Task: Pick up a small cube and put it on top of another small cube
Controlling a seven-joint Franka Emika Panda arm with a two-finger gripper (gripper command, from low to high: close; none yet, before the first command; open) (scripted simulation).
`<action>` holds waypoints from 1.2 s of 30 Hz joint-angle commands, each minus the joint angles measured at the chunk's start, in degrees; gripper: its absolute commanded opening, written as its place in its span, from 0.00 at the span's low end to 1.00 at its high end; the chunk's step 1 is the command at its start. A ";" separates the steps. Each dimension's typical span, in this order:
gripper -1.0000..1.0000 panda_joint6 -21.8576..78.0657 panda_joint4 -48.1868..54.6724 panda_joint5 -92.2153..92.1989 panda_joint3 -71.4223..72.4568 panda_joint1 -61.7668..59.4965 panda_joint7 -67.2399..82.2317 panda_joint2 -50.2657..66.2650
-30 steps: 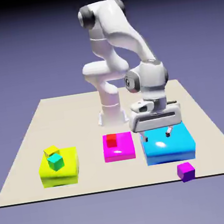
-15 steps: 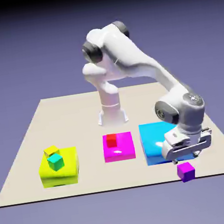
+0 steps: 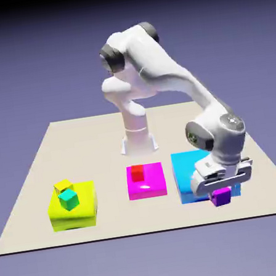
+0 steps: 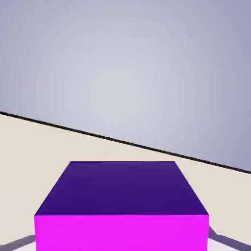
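Our tool (image 3: 219, 192) has come down from above the blue block (image 3: 186, 174) and is now clamped on the small purple cube (image 3: 221, 197), which sits between its fingers and, it seems, just off the desk (image 3: 34, 175). The grasp looks done, so the carry to the small red cube (image 3: 137, 172), well to the tool's side, comes next.

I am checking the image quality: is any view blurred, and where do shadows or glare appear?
Exterior view: sharp, with a soft white sheen on the magenta block. Hand view: sharp too; the purple cube fills the bottom, its top dark and its front bright, with the grey and white gripper fingers at its lower corners.
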State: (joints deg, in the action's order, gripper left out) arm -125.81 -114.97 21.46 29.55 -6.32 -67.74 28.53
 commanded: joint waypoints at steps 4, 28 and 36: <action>0.00 -0.35 -7.41 -3.09 -5.03 0.68 3.47 -8.31; 0.00 -4.79 -47.13 -20.42 -31.55 4.28 22.34 -50.30; 1.00 -14.45 -49.84 -20.51 -31.64 4.31 22.45 -43.35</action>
State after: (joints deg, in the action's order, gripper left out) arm -140.26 -164.81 0.96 -2.09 -2.01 -45.29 -14.81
